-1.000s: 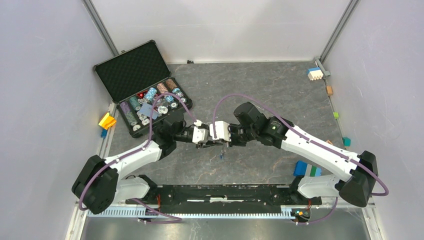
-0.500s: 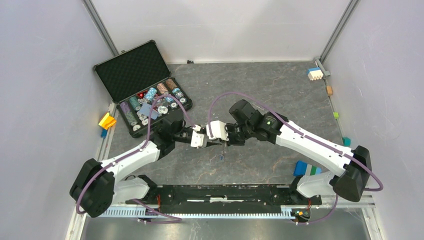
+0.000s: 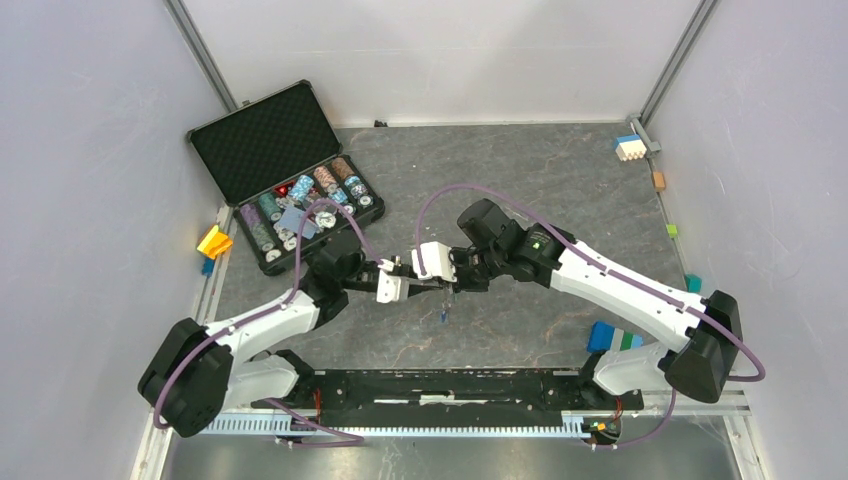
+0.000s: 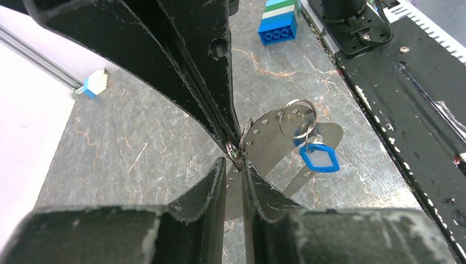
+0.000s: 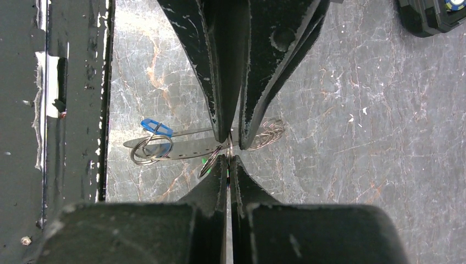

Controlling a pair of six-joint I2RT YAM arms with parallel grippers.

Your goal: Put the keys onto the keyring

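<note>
I have both arms meeting over the middle of the bench (image 3: pixel 520 170), tips nose to nose. The right fingers (image 5: pixel 215 184) are clenched tight, with no gap showing between them, and they pinch the keyring (image 4: pixel 269 137), which from the wrist views reads as a thin wire bent into a loop and held up off the stone surface, with a flat metal band punched with small holes hanging beside it. Its chain-like stretch (image 5: pixel 267 132) sits just past the pinch, on the side towards the chip case. The blue-tagged key (image 4: pixel 319 158) is threaded on the far end of the band and dangles below it, towards the black base rail; from above I see it only as a small speck hanging under the two tips. The left fingers (image 4: pixel 214 184) come in from the opposite side with a narrow slit between them, their tips right at the wire loop where the right ones grip. I cannot tell whether they bite on the metal or merely flank it. Well apart at the bench's left rear lies the open case of poker chips (image 3: pixel 265 140), and a blue and green block (image 3: pixel 612 338) sits near the right arm's base.
</note>
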